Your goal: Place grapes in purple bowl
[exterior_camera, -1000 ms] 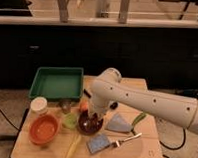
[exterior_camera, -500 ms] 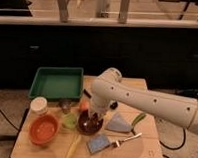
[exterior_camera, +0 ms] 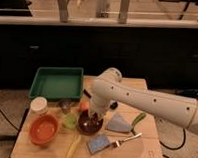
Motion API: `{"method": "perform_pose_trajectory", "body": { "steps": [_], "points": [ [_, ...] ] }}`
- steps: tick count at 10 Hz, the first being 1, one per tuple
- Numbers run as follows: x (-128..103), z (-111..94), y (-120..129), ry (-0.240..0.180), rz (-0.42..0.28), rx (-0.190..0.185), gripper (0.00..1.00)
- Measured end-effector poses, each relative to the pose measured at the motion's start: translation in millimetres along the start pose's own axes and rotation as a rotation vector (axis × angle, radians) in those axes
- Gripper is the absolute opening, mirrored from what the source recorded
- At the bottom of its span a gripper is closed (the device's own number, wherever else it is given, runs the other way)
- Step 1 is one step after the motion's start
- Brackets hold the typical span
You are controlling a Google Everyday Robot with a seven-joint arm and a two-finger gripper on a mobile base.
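Note:
The purple bowl [exterior_camera: 89, 125] sits at the middle front of the wooden table [exterior_camera: 143, 156], right of the light-green cup [exterior_camera: 69, 121]. My white arm reaches in from the right, and my gripper [exterior_camera: 94, 115] hangs right over the purple bowl, pointing down into it. The gripper covers the middle of the bowl. I cannot make out the grapes as a separate thing: they are hidden at the gripper or inside the bowl.
A green tray [exterior_camera: 57, 84] stands at the back left. An orange bowl [exterior_camera: 43, 129], a white jar [exterior_camera: 39, 105] and a small orange fruit [exterior_camera: 83, 106] are left of the purple bowl. A blue sponge [exterior_camera: 98, 142], a fork [exterior_camera: 127, 140] and a grey-blue cloth [exterior_camera: 118, 123] lie to its right.

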Motion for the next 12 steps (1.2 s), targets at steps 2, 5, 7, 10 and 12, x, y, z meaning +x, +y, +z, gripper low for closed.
{"method": "perform_pose_trajectory", "body": {
  "steps": [2, 5, 7, 10, 12],
  "points": [
    [0.0, 0.7, 0.2, -0.003, -0.002, -0.001, 0.52],
    [0.4, 0.7, -0.5, -0.006, -0.004, 0.001, 0.79],
    [1.0, 1.4, -0.6, -0.009, -0.005, 0.002, 0.80],
    [2.6, 2.5, -0.2, -0.015, -0.006, 0.003, 0.80],
    [3.4, 2.6, 0.0, -0.020, -0.008, 0.006, 0.80]
  ]
}}
